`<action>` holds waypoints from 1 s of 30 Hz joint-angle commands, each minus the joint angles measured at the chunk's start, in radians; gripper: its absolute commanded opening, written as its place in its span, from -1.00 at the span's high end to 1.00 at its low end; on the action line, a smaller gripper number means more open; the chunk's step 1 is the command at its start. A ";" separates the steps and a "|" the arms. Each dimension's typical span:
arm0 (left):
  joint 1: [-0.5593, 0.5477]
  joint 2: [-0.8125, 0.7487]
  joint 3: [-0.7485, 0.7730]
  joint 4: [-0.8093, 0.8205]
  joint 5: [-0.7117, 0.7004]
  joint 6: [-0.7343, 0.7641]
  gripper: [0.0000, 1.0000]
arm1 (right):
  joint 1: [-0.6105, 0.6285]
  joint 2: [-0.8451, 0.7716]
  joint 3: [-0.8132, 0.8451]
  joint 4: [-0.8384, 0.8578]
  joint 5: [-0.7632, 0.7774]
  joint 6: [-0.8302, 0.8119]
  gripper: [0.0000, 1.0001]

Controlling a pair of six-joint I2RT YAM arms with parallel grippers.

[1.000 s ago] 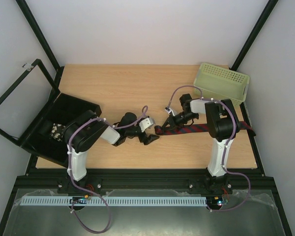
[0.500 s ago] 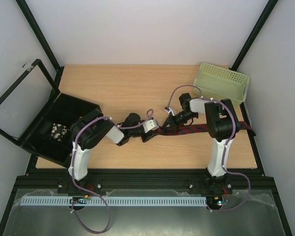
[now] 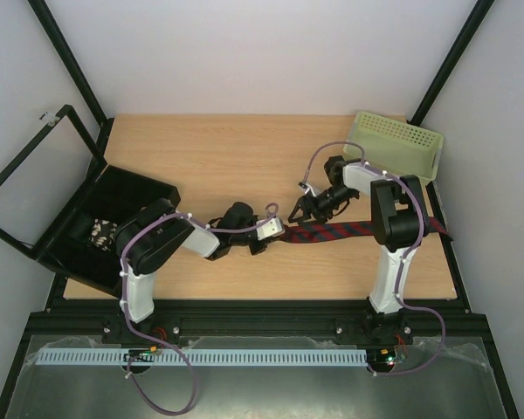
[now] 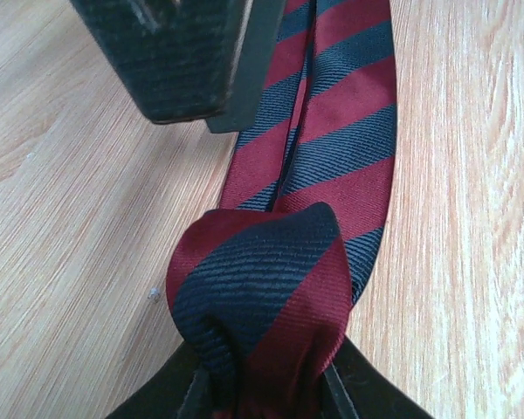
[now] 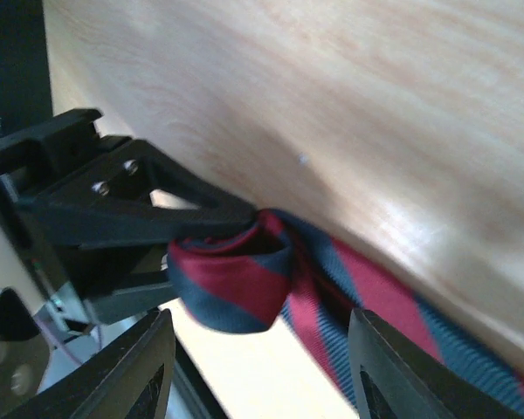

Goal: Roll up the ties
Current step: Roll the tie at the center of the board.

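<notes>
Dark red with navy diagonal stripes, the tie (image 3: pixel 358 230) lies on the right half of the wooden table (image 3: pixel 201 157), stretched roughly along the table's width. Its right end reaches the table's right edge, partly hidden from above by the right arm. Its left end sits near the table's middle.

I see that left end folded back on itself into 1 small loop, and the left gripper (image 3: pixel 275 230) is clenched on it. On my left wrist feed the striped fabric bunches between the 2 fingers at the bottom of the view, and the rest of the tie runs flat away from them over the wood.

The right gripper (image 3: pixel 302 209) hangs just beside the loop, close to the left gripper, with its jaws spread apart. On the right wrist feed its 2 fingers stand wide at the bottom of the view and grasp nothing. I cannot tell whether they touch the tie.

A pale green perforated basket (image 3: pixel 395 145) sits at the far right corner of the table, well apart from the loop. A black box (image 3: pixel 131 196) rests at the table's left edge, open at the top. Something small and patterned lies inside it, too small for me to make out.
</notes>
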 commanded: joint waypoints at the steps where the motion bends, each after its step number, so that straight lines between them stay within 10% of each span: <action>1: -0.008 0.022 0.006 -0.171 -0.055 0.022 0.66 | 0.030 -0.047 0.001 -0.115 -0.085 0.051 -0.12; 10: -0.018 0.033 0.012 -0.182 -0.057 0.005 0.66 | 0.100 -0.004 -0.043 0.027 0.067 0.142 0.08; 17: -0.017 0.036 0.025 -0.200 -0.056 -0.001 0.65 | 0.106 0.028 -0.039 0.062 0.122 0.139 0.94; 22: -0.005 0.026 0.028 -0.197 -0.038 -0.008 0.59 | 0.105 0.042 -0.038 0.049 0.124 0.126 0.97; 30: 0.039 -0.138 -0.021 -0.111 0.073 -0.076 -0.60 | 0.105 0.061 -0.038 0.040 0.096 0.101 0.97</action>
